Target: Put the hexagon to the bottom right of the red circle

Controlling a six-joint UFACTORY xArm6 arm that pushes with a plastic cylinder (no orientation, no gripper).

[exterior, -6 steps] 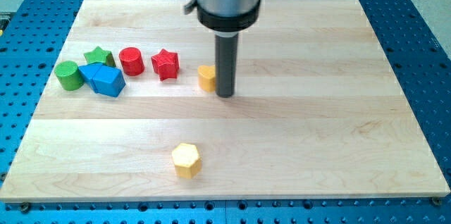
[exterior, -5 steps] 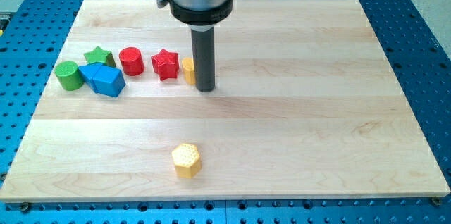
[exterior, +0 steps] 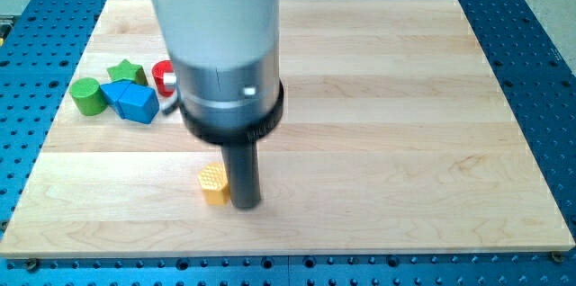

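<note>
Now pressing my tip [exterior: 246, 203] against the right side of the yellow hexagon block [exterior: 213, 183], having swung down from beside the red star. Nudging it leftward, well below the red cylinder (the red circle) [exterior: 162, 75], half hidden. Nothing grasped, only a bare rod pushing.

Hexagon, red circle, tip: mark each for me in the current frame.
Yellow hexagon [exterior: 212, 183]: camera view, on its top face, left of the rod.
Red circle [exterior: 163, 74]: camera view, on the visible left part; the arm hides the rest.
My tip [exterior: 246, 203]: camera view, rod's very end, beside the hexagon's right side.

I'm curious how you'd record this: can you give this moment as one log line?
my tip: touching yellow hexagon's right side | red circle: half hidden | hexagon: below-right of circle
</note>
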